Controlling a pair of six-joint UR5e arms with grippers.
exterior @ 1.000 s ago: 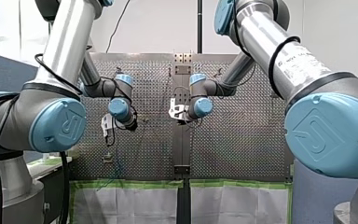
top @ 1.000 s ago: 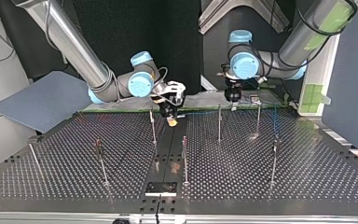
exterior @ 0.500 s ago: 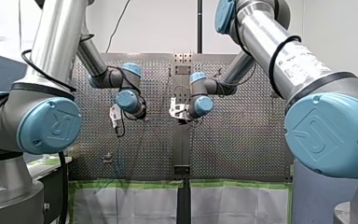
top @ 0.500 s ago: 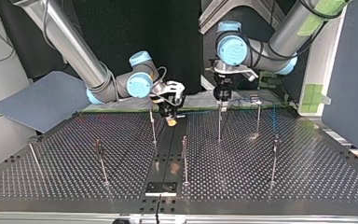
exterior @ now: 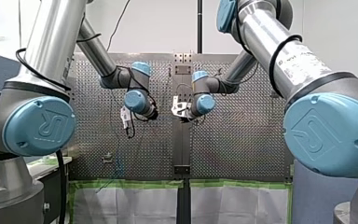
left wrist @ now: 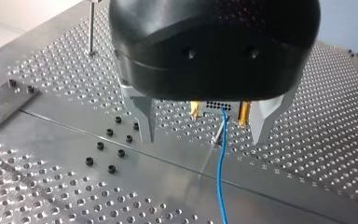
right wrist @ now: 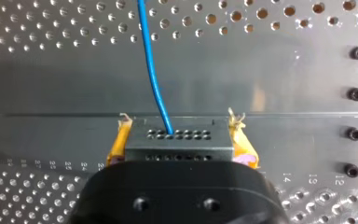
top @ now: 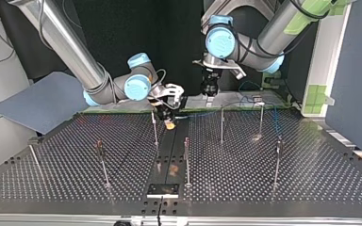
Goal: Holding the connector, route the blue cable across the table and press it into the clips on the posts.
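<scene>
In the right wrist view, my right gripper point(right wrist: 179, 127) is shut on the grey connector point(right wrist: 177, 141), one yellow pad on each side. The blue cable point(right wrist: 151, 60) leaves the connector's face. In the top view this gripper point(top: 169, 113) hangs low over the table's middle strip beside a thin post point(top: 154, 127). The cable point(top: 202, 113) runs from it towards the view's right past two posts point(top: 221, 125) point(top: 261, 117). My left gripper point(top: 209, 89) hovers higher and further back. Its metal fingers point(left wrist: 142, 116) stand open and empty, and the held connector point(left wrist: 216, 106) lies ahead of them.
More thin posts point(top: 186, 160) point(top: 277, 162) point(top: 101, 162) stand across the perforated table point(top: 311, 174). A blue-grey sheet point(top: 37, 103) lies off the top view's left edge. Black bolts point(left wrist: 107, 154) dot the middle strip. In the front view my left gripper point(exterior: 128, 119) is near my right gripper point(exterior: 179, 108).
My left arm has risen and swung towards the top view's left, away from the posts it was over. My right gripper with the connector has barely shifted.
</scene>
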